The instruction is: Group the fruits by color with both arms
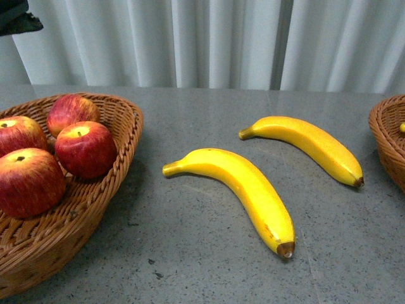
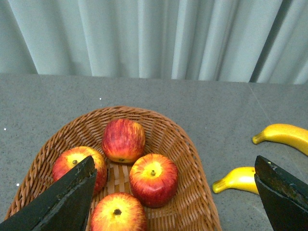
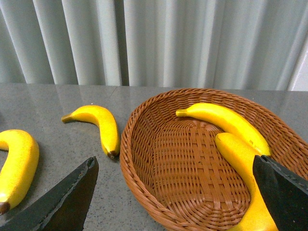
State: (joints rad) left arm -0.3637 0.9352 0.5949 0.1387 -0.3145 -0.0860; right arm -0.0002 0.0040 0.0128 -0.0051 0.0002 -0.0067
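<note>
Several red apples (image 1: pixel 85 149) lie in the wicker basket (image 1: pixel 120 152) at the left. My left gripper (image 2: pixel 174 192) hovers open above them, its black fingers (image 2: pixel 62 202) spread either side of the apples (image 2: pixel 153 179). Two yellow bananas lie on the grey table, one nearer (image 1: pixel 243 190) and one farther right (image 1: pixel 310 145). My right gripper (image 3: pixel 174 192) hangs open over a second wicker basket (image 3: pixel 144 163) that holds two bananas (image 3: pixel 226 122). Neither gripper holds anything. The table bananas also show in the right wrist view, one close (image 3: pixel 19 166) and one farther (image 3: pixel 103 125).
The second basket's rim (image 1: pixel 387 136) pokes in at the right edge of the front view. White curtains (image 1: pixel 209 38) hang behind the table. A dark shape (image 1: pixel 16 18) sits in the top left corner. Grey tabletop (image 1: pixel 190 253) lies between the baskets.
</note>
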